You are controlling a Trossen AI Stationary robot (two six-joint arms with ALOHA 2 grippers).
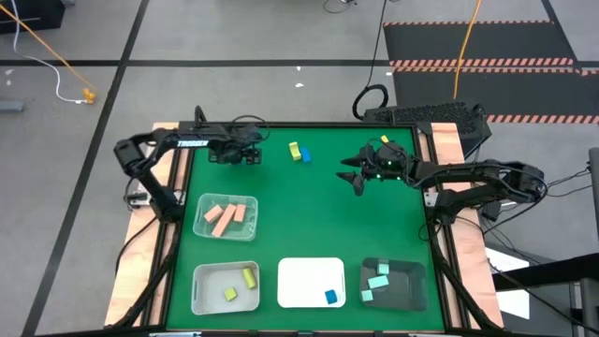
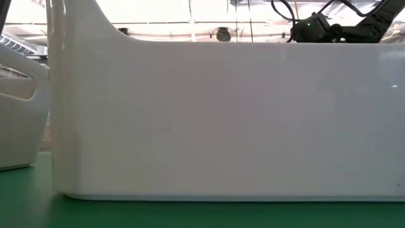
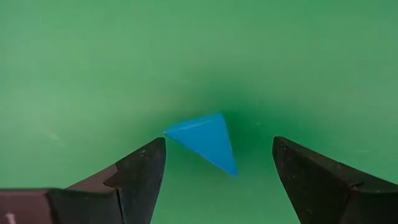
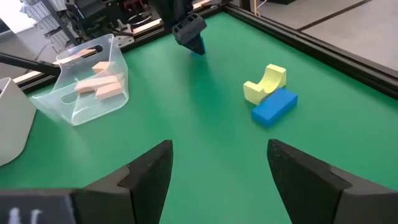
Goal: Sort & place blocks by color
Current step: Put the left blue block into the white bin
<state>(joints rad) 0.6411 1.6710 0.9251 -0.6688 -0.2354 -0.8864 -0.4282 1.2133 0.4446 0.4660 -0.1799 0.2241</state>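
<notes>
Green bench: my left end effector [image 3: 217, 163] hangs open over a blue wedge block [image 3: 205, 141], block dead centre between fingers. Right end effector [image 1: 356, 178] open, idle at 3 o'clock of yellow/blue pair [image 1: 299, 153].

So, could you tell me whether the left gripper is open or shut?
Open: the left gripper has its fingers spread either side of a blue block, touching neither side.

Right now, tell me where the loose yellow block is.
In the high view the yellow block lies on the far middle of the green mat, touching a blue bar, between the left gripper and right gripper.
</notes>
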